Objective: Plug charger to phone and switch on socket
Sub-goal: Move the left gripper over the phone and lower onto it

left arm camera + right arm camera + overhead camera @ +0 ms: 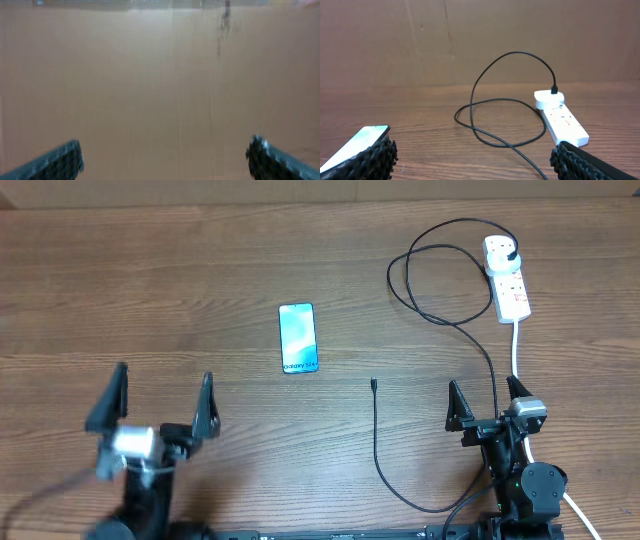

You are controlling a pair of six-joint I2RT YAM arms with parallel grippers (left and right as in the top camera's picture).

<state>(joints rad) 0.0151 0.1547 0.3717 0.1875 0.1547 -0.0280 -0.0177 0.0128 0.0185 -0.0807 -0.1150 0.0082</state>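
The phone (pixel 298 337) lies face up mid-table, its screen bright blue; its edge (pixel 357 140) also shows in the right wrist view. The charger cable (pixel 440 320) loops from its plug in the white socket strip (pixel 507 280) down past my right arm, and its connector tip (pixel 373 384) rests right of the phone. My left gripper (pixel 163 395) stands open at the near left, with only bare wood between its fingers (pixel 55 162). At the near right, my right gripper (pixel 488 397) is open too, facing the cable loop (pixel 500 120) and the strip (pixel 562 120).
A thick white cord (pixel 517 345) runs from the strip toward the right arm's base. Wooden tabletop (pixel 150 280) stretches across the whole scene. A brown wall (pixel 470 40) stands behind the table's far edge.
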